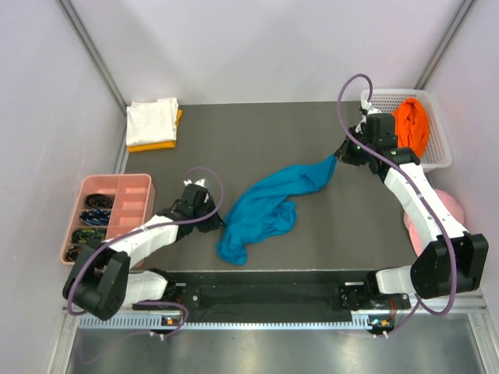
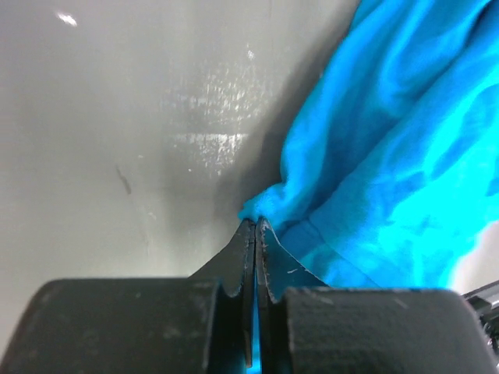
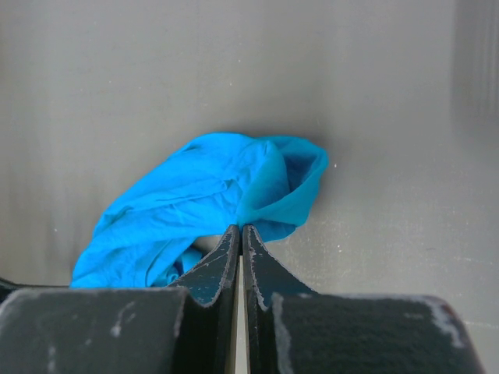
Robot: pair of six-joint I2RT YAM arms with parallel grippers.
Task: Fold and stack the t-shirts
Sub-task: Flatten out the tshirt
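The teal-blue t-shirt (image 1: 265, 209) lies crumpled across the middle of the dark mat, running from the near left up toward the far right. My left gripper (image 1: 220, 223) is at its left edge. In the left wrist view this gripper (image 2: 256, 224) is shut, with blue cloth (image 2: 390, 171) pinched between the tips. My right gripper (image 1: 340, 157) is shut on the shirt's far-right corner, and the cloth (image 3: 210, 195) bunches at its tips (image 3: 240, 227). A folded white t-shirt (image 1: 152, 119) rests on a yellow-orange one (image 1: 156, 145) at the far left. A bright orange t-shirt (image 1: 412, 125) sits in a basket.
A white mesh basket (image 1: 438, 160) stands at the far right corner. A pink compartment tray (image 1: 129, 187) with small dark items sits at the left edge. A pink cap (image 1: 451, 210) lies by the right arm. Pale walls enclose the mat (image 1: 257, 132).
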